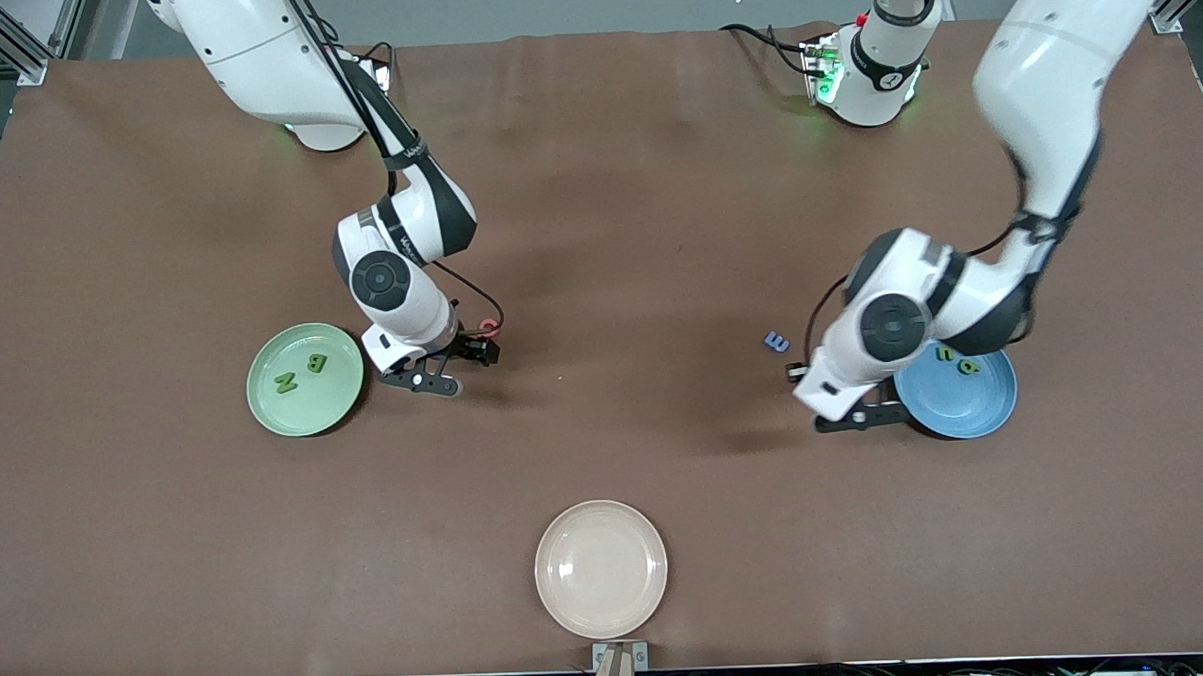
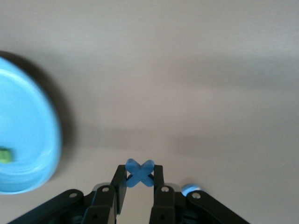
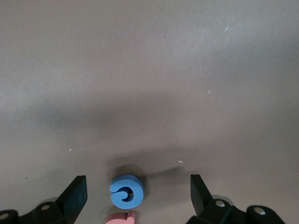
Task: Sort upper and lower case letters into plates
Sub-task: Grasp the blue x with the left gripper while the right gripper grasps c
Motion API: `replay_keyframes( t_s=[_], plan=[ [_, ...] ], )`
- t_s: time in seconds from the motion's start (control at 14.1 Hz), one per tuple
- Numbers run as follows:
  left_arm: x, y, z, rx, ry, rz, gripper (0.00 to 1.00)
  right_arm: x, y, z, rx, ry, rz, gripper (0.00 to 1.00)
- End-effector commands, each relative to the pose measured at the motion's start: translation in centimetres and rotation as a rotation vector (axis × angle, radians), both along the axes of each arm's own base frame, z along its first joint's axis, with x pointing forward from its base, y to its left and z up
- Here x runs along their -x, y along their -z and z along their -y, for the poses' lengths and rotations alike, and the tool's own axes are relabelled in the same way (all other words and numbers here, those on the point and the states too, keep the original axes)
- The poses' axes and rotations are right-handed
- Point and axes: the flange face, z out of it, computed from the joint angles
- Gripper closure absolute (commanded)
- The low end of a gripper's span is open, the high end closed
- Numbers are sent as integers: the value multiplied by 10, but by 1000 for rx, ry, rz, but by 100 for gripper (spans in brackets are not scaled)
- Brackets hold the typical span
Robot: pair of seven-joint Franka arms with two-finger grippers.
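A brown table (image 1: 598, 228) holds a round mint green plate (image 1: 338, 387) carrying green letters B (image 1: 316, 364) and N (image 1: 286, 382), and a round blue plate (image 1: 974, 405). Beside the blue plate, the left gripper (image 2: 140, 179) pinches a small blue x-shaped letter (image 2: 139, 173). Beside the mint plate, the right gripper (image 3: 138, 191) spreads wide around a blue G (image 3: 126, 191).
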Motion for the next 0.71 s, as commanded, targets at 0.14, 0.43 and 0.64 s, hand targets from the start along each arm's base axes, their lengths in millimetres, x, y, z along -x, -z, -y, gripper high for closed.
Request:
replay_keyframes(
  t_s=[0.14, 0.43, 0.64],
  plan=[
    [9, 8, -116, 49, 88, -76, 83, 8, 11, -10, -11, 31, 25, 7],
    [7, 34, -155, 28, 125, -55, 83, 13, 14, -17, -8, 30, 22, 15],
    [5, 49, -155, 47, 140, -21, 83, 16, 15, -19, -4, 25, 14, 25]
  ],
)
